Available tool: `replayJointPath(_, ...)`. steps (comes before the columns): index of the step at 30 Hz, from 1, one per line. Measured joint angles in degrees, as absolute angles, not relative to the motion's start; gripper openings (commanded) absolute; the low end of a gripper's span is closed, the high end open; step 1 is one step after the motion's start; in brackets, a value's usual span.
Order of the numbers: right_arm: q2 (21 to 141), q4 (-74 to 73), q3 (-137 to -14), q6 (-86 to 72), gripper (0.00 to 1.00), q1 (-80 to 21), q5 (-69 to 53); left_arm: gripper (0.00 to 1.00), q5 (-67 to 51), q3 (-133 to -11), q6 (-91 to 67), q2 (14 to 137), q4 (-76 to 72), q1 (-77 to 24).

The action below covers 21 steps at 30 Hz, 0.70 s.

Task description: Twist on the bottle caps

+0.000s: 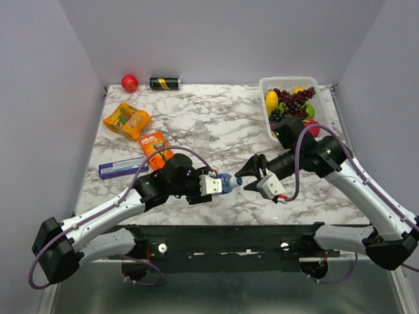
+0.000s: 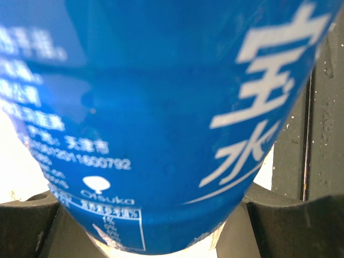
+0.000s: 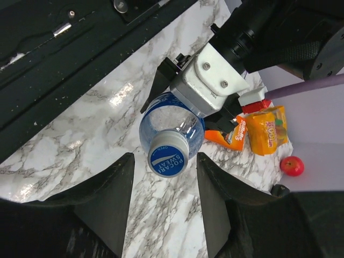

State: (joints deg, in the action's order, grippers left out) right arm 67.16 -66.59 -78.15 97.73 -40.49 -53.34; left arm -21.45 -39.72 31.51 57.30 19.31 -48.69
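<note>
Left gripper [image 1: 221, 184] clamped, right gripper [image 1: 249, 179] agape

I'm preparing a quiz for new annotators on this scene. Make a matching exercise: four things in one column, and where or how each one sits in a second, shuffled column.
Things
1. blue-labelled bottle
2. plain bottle
3. black-and-gold can
4. white basket

Places or states
a. lying on its side at the far edge of the table
b. standing upright near the middle
c. held sideways in the left end effector
d. at the far right corner

Pairs: 1-c, 2-b, 3-a, 4-d
</note>
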Motion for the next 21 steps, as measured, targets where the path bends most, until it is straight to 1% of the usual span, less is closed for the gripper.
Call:
replayJointPath(12, 68.71, -66.59, -78.50, 97.89, 0.45, -42.09, -53.12, 0.00, -21.50, -39.77, 31.73, 57.58, 18.96, -48.69)
replayJointPath(15, 68.75, -65.67, -78.50, 97.14, 0.40, -42.30, -52.90, 0.00, -21.52, -39.77, 31.70, 57.58, 18.92, -48.69)
replayJointPath(19, 68.75, -64.18, -78.37, 95.48, 0.20, -42.44, -52.21, 0.00, -21.58, -39.77, 31.68, 57.58, 18.96, -48.36)
replayJointPath(20, 68.73, -63.68, -78.30, 94.56, 0.08, -42.50, -51.94, 0.00, -21.54, -39.75, 31.66, 57.58, 18.96, -48.31)
replayJointPath(21, 68.73, -63.07, -78.24, 93.49, 0.01, -42.54, -51.77, 0.00, -21.54, -39.77, 31.59, 57.58, 19.00, -48.27)
